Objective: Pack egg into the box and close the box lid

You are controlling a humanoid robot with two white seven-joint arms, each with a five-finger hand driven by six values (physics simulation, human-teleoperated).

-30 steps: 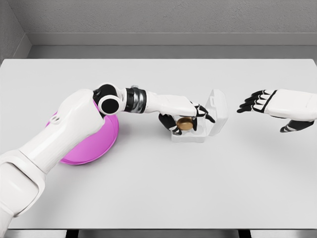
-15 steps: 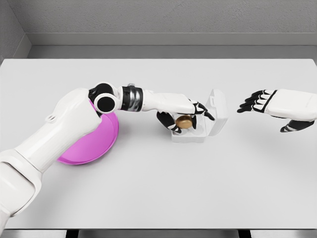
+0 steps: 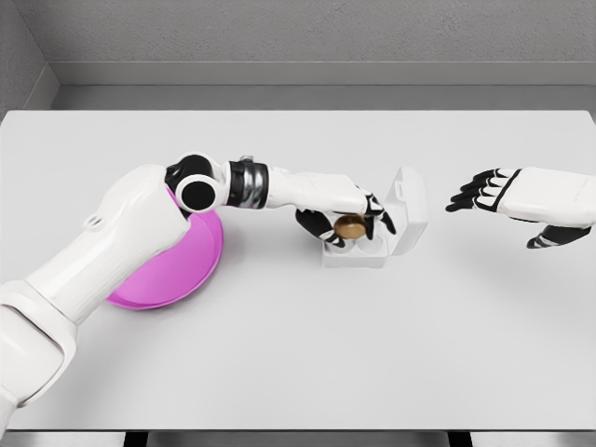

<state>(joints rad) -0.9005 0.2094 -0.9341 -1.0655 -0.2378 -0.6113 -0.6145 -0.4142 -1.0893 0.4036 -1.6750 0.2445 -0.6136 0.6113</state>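
One egg (image 3: pixel 351 226), brown and rounded, sits in the grasp of the left hand (image 3: pixel 346 223), whose black fingers (image 3: pixel 317 226) curl around it from the near side and from above, so the hand is clamped on the egg. The hand holds it over the open tray of the single white box (image 3: pixel 358 255), which lies directly beneath the fingers; whether the egg already touches the box floor cannot be told, since the fingers hide its underside. The box's one lid (image 3: pixel 410 207) stands upright just beyond the left hand's fingertips, on the side away from the arm, hinged open and leaning slightly outward. Behind the left hand, along the forearm and under the elbow, lies one pink plate (image 3: pixel 182 270), partly covered by the white upper arm, with its near rim showing on the table. The right hand (image 3: pixel 486 192) hovers well apart from the box, on the far side of the lid from the left hand, with its black fingers spread and relaxed and pointing toward the lid, holding nothing; its thumb hangs lower, separate from the other fingers. Everything rests on one pale grey table (image 3: pixel 298 363), whose bare surface stretches out in front of both hands.
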